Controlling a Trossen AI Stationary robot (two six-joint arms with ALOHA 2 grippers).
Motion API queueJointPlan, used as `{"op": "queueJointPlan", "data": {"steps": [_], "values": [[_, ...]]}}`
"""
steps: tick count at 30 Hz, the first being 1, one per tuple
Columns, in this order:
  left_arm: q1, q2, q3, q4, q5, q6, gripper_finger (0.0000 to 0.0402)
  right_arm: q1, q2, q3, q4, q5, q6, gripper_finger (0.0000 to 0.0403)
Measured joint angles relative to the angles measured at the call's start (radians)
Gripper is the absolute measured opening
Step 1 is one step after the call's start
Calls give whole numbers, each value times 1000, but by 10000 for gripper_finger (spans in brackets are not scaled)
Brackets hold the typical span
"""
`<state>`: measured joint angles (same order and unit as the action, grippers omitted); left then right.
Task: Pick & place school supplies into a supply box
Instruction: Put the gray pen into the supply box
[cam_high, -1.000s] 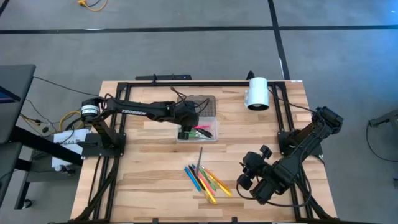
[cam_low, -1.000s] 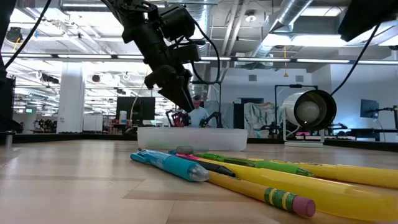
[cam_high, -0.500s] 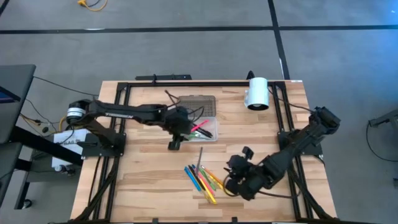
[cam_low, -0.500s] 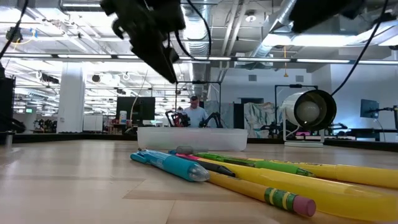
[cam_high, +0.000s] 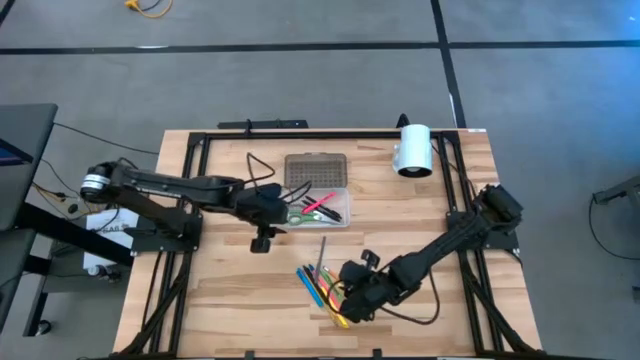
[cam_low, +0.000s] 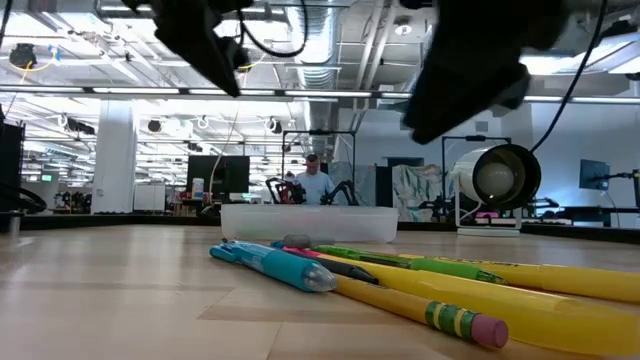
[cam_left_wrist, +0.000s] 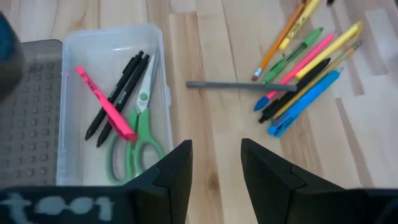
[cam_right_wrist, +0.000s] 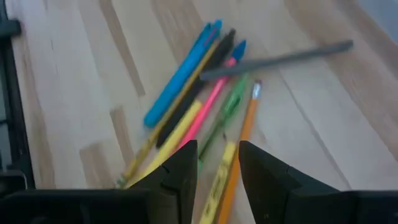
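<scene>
Your left jaws (cam_high: 262, 240) stand apart, empty, pulled back off the box (cam_high: 318, 206) toward its 8 o'clock: drop done. Right jaws (cam_high: 352, 300), apart, have swung over the pile (cam_high: 328, 285) at the counter's (cam_high: 240, 290) 6 o'clock. In box: one scissors (cam_left_wrist: 134, 140), two black pens (cam_left_wrist: 118, 102), one pink marker (cam_left_wrist: 104, 102). Loose: roughly nine pens.

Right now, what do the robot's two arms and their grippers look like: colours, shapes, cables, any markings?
Both arms are dark, almost black, built from slim jointed links. The left arm carries small white lettering, too small to read, a silvery round joint at its base, and loose black cables. The left gripper and the right gripper each end in two flat, dark, blunt fingers. The right arm looks the same, with a black cable.
</scene>
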<state>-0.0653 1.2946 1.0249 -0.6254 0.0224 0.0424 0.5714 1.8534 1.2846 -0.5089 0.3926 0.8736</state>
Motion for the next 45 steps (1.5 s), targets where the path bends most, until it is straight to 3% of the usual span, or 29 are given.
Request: {"op": "queueJointPlan", "data": {"steps": [6,11,20,29,39,45], "values": [[-44,-118,-109,21,-58,-117,127,-75,0,0,51,-28,-61,111],[-96,-221,-197,54,-115,-206,127,-174,0,0,123,-126,-61,111],[-205,-373,-312,61,-276,-318,127,-307,0,0,135,-211,179,111],[-265,-464,-359,52,-342,-343,127,-309,126,29,148,-290,377,111],[-269,-506,-357,42,-359,-313,127,-284,165,69,34,-204,530,111],[-269,-510,-358,37,-365,-299,127,-286,193,70,111,-226,543,111]]}}
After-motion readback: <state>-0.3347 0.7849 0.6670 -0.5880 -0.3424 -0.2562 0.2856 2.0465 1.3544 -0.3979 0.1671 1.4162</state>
